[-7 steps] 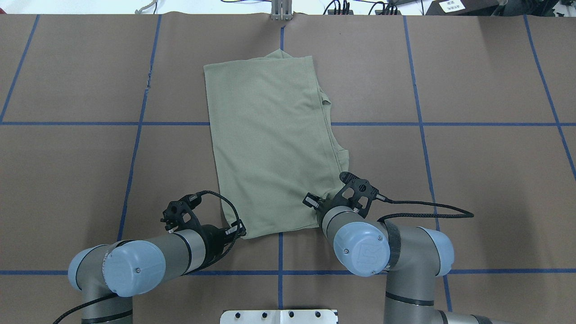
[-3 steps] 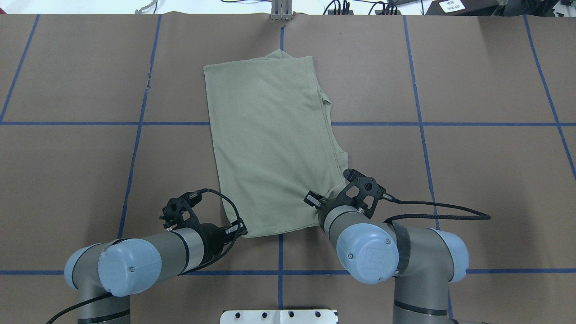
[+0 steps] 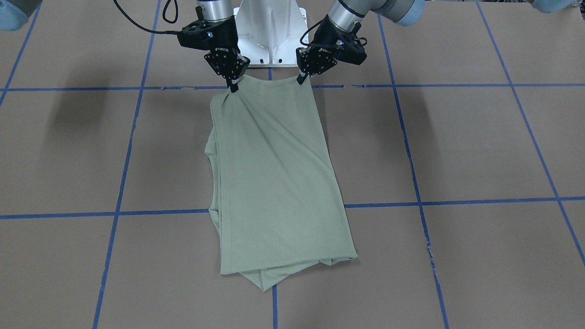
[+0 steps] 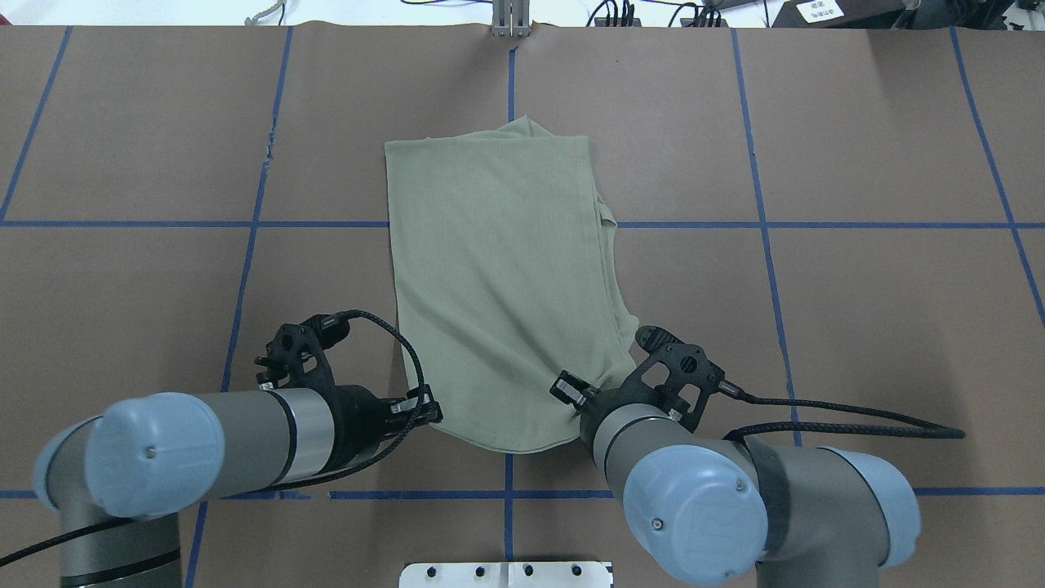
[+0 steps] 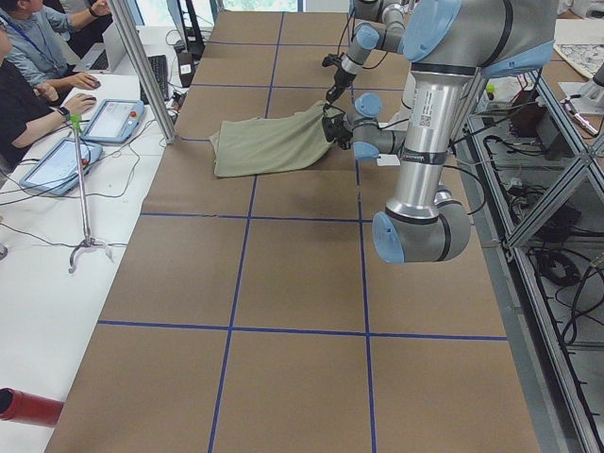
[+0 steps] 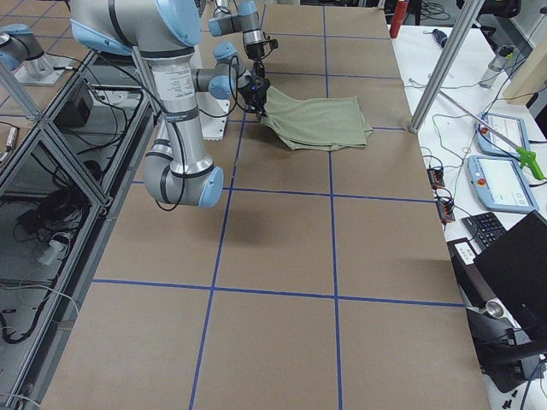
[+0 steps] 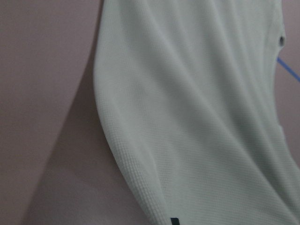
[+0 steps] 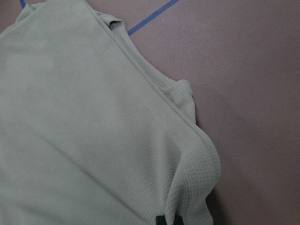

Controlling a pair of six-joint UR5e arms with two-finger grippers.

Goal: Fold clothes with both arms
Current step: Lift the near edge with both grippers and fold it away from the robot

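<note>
Shirt (image 3: 279, 183) lies as a long folded strip mid-table (image 3: 480, 151), its long axis running from the robot's side to the far side and slanting toward the robot's left at the far end. In the front-facing view the end by the robot is pinched at its two corners. The left gripper (image 3: 301, 80) has the corner on the view's right and the right gripper (image 3: 234, 87) has the other, each with fingers closed tight on the hem, which sags slightly between them. A pointed fold pokes out of the far end. In the overhead view the wrists hide the fingertips, but it shows the same slant and the stacked layers stepping out along the right arm's side. Both side views add what the others cannot: the held end is raised off the table while the rest lies flat. The left wrist view is filled with knit cloth draping in soft folds, with a dark fingertip bit at the bottom edge. The right wrist view shows ribbed layered edges, a blue tape line (image 8: 150, 14), and a dark fingertip against the cloth.
</note>
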